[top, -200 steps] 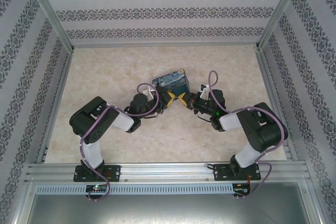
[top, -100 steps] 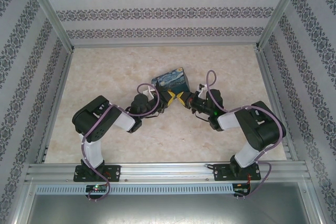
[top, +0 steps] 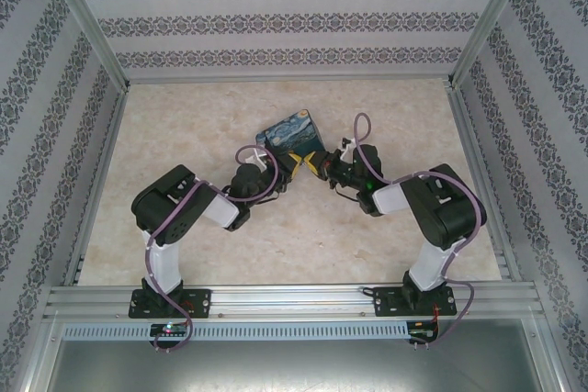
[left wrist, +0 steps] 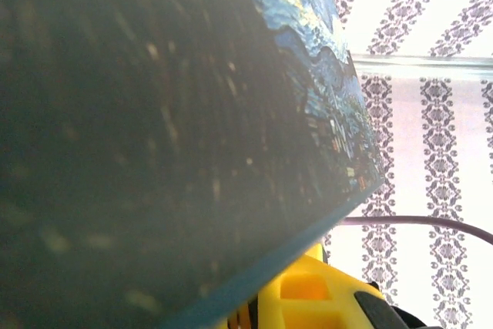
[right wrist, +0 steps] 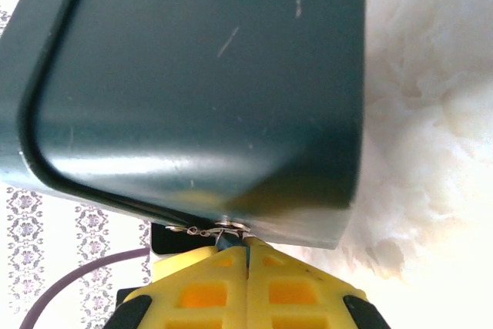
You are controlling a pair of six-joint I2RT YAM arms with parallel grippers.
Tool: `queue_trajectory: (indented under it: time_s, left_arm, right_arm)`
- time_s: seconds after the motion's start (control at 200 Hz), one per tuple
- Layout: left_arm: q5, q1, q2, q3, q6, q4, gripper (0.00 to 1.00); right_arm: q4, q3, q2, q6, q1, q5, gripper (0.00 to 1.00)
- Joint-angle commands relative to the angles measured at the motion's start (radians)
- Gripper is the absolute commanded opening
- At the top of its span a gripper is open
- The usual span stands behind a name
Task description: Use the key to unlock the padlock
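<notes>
Padlock [right wrist: 229, 242] right at the tips of the right gripper [right wrist: 246, 247]: just a sliver of blue, with a thin silvery wire [right wrist: 202, 229] beside it, both tucked against the lower edge of the tin [right wrist: 192, 75]. The yellow fingers [right wrist: 296, 283] are pressed flat together, no gap between them. Whether they nip the padlock or something slimmer, I cannot tell (the piece is that small). Above the tips looms the tin's dark teal wall, lightly scuffed, with a rounded corner on the left. To the right of the tin lies the pale marbled bench [right wrist: 431, 113].

Over to the left wrist view: the tin is very close and tilted, its painted starry lid running along the upper right edge. A yellow finger [left wrist: 308, 298] sits just under its lower edge, and a purple cable [left wrist: 416, 223] runs beyond the tin. Left gripper [top: 295, 165] spread or closed? Almost closed.

From above, both grippers meet at the near side of the tin, the left one at its near left and the right one at its near right, tips close together. The tin sits skewed, around mid-bench.
</notes>
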Motion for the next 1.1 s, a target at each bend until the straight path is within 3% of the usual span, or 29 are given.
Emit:
queue_trajectory:
  time_s: [0.0,0.065,0.26,0.585,0.749,0.829,0.969,1.094]
  left_arm:
    - [0.195,-0.078,0.025,0.016,-0.001,0.054,0.00]
    - [0.167,-0.074,0.024,0.001,0.013,0.036,0.00]
    - [0.095,-0.063,0.027,-0.044,0.047,-0.004,0.00]
    - [0.092,-0.035,0.051,-0.056,0.092,-0.038,0.00]
    - [0.114,-0.018,0.051,-0.050,0.111,-0.059,0.00]
    - [0.129,-0.010,0.046,-0.047,0.124,-0.079,0.00]
    - [0.153,-0.001,0.031,-0.042,0.152,-0.121,0.00]
    - [0.181,0.005,0.012,-0.028,0.184,-0.181,0.00]
  right_arm:
    - [0.116,0.040,0.019,-0.001,0.068,-0.122,0.00]
    - [0.117,0.016,0.009,-0.011,0.050,-0.114,0.00]
    - [0.080,-0.059,-0.057,-0.048,-0.010,-0.099,0.33]
    - [-0.017,-0.217,-0.138,-0.149,-0.066,-0.121,0.71]
    - [-0.084,-0.282,-0.183,-0.222,-0.089,-0.139,0.74]
    - [-0.197,-0.275,-0.237,-0.296,-0.087,-0.129,0.73]
    - [-0.531,-0.196,-0.383,-0.496,-0.063,-0.061,0.71]
    - [-0.885,-0.074,-0.497,-0.744,0.015,0.118,0.70]
